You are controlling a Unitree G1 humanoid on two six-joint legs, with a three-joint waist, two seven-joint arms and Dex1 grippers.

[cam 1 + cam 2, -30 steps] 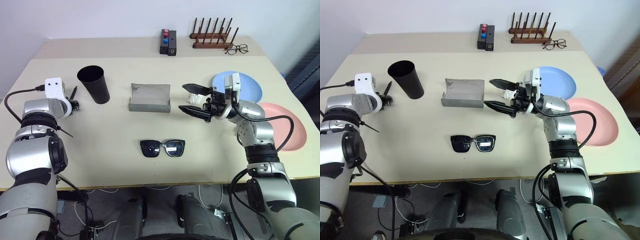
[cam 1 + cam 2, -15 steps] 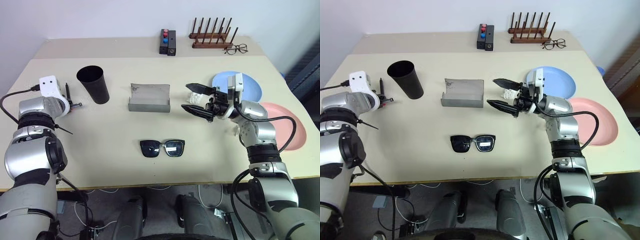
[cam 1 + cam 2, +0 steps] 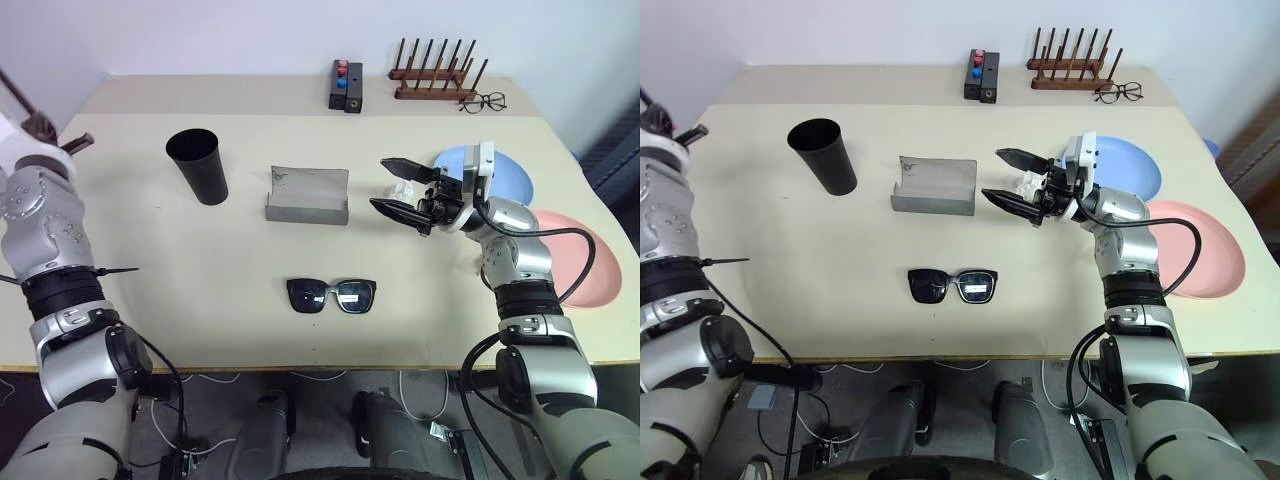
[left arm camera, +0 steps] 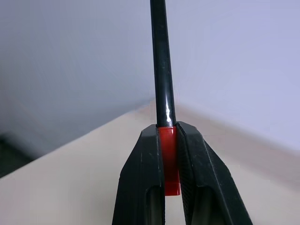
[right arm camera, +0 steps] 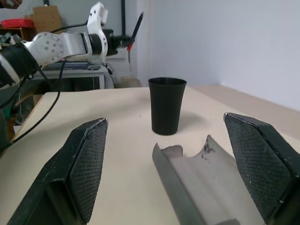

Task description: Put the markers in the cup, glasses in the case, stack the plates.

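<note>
Head view: my left end effector (image 3: 45, 125) hangs at the bench's far-left edge, the cup (image 3: 197, 166) lying to its right.

Left wrist view: fingers clamp the marker (image 4: 165, 112) by its red end, shaft running straight onward.

Right wrist view: my right end effector (image 5: 168, 168) gapes empty before the case (image 5: 206, 180).

We see our left gripper (image 4: 168, 154) now lifted off the table (image 3: 200, 260) toward ten o'clock of the cup (image 3: 197, 166), clamped on a marker (image 4: 161, 75) by its red end, marker raised clear of the tabletop.
</note>
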